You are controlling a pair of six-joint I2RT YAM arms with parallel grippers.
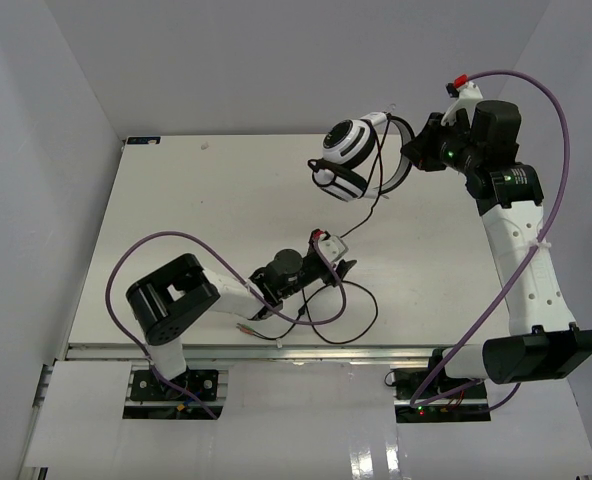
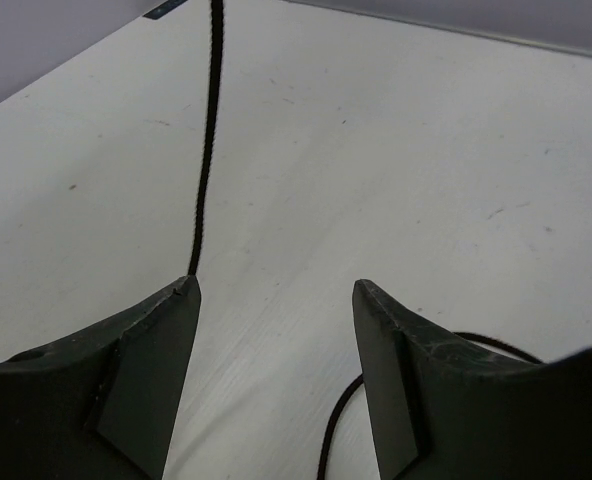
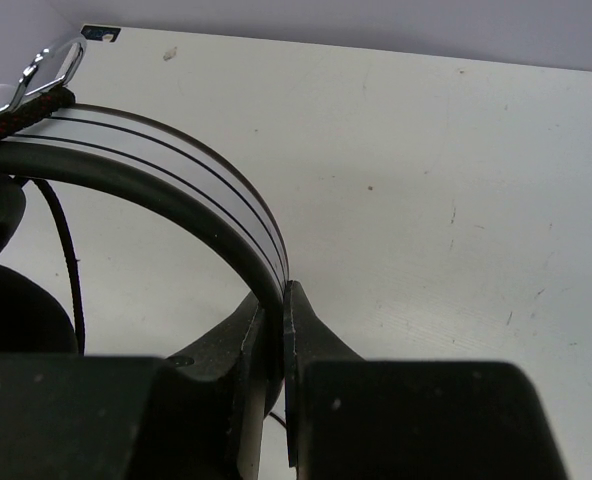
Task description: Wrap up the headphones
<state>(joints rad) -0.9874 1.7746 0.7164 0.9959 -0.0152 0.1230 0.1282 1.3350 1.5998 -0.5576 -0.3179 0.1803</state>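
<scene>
Table point(image 1: 196, 200): white, with plain walls to the left, right and far side; a small dark tag point(image 1: 141, 141) sits at its far left corner.
Headphones point(image 1: 351, 160): over the far right part of the table, near the far edge, with the cups to the left of the right gripper. The cups hang clear of the table.
Headband point(image 3: 176, 165): white with thin black lines. It arches from the upper left of the right wrist view down into the jaws.
Ear pad point(image 3: 6, 300): black, at the left edge of the right wrist view, below the headband.
Right gripper point(image 1: 411, 155): clamped on the headband, with one finger on each face of the band point(image 3: 284, 300).
Cable point(image 1: 361, 215): thin and black. It drops from the headphones toward the table's middle, then lies in loose loops near the near edge.
Left gripper point(image 1: 338, 262): low over the middle of the table, toward the near edge. Its jaws stand apart with only table and a stretch of the black cable between them point(image 2: 276, 290).
Cable at left gripper point(image 2: 208, 150): it runs from the far side down to the tip of the finger on the left of that view and passes out of sight behind it. Another stretch curves behind the other finger.
Cable end point(image 1: 244, 327): on the table by the near edge, beside the left arm; too small to make out.
Purple cables point(image 1: 536, 100): one loops along each arm.
</scene>
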